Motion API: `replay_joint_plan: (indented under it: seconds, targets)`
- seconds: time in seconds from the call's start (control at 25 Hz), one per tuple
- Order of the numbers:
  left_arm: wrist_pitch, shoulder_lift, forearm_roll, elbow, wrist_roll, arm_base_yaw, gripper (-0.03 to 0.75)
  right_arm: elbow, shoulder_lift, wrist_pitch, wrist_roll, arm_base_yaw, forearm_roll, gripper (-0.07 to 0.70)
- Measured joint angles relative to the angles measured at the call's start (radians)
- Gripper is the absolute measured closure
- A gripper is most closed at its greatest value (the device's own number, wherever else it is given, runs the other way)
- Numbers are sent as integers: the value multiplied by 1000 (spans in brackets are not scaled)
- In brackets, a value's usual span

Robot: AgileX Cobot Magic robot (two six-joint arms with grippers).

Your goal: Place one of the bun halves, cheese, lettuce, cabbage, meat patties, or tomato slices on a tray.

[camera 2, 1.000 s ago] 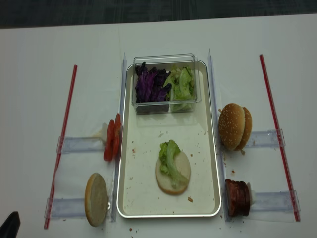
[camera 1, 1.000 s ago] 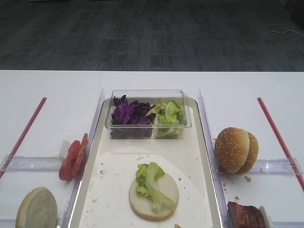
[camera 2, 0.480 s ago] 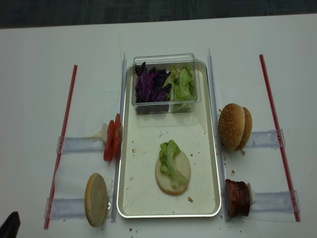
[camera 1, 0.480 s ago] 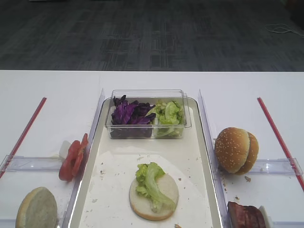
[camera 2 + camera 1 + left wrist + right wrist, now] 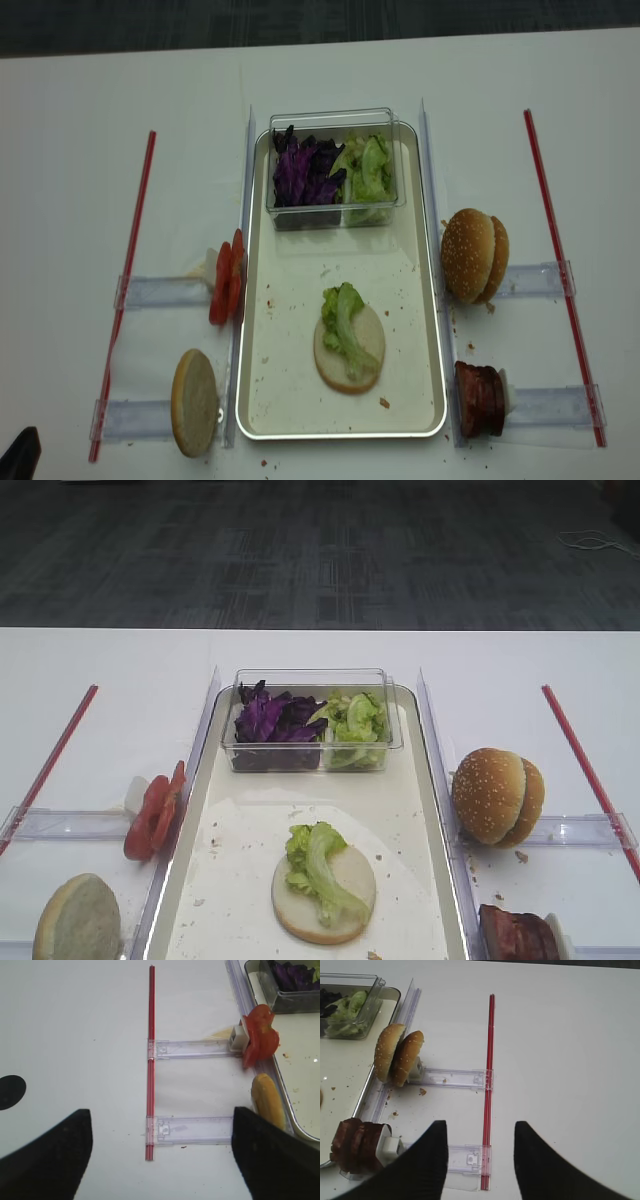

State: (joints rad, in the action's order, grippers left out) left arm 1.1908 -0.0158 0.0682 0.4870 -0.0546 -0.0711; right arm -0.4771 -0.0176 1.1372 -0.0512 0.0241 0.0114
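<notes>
Right tool parted, empty; tray holds bun half, lettuce.

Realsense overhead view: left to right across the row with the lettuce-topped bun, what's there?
Left red strip → red tomato slices → cream tray's left rim → pale bun half topped with green lettuce → upright sesame-seeded bun halves → right red strip.
</notes>
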Motion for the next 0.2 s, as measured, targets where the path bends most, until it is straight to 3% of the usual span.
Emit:
replay_joint_plan:
  seconds: [0.2]
  targets:
    - [0,0,0,0,0,0,177,0,0,0,0,0,0,328]
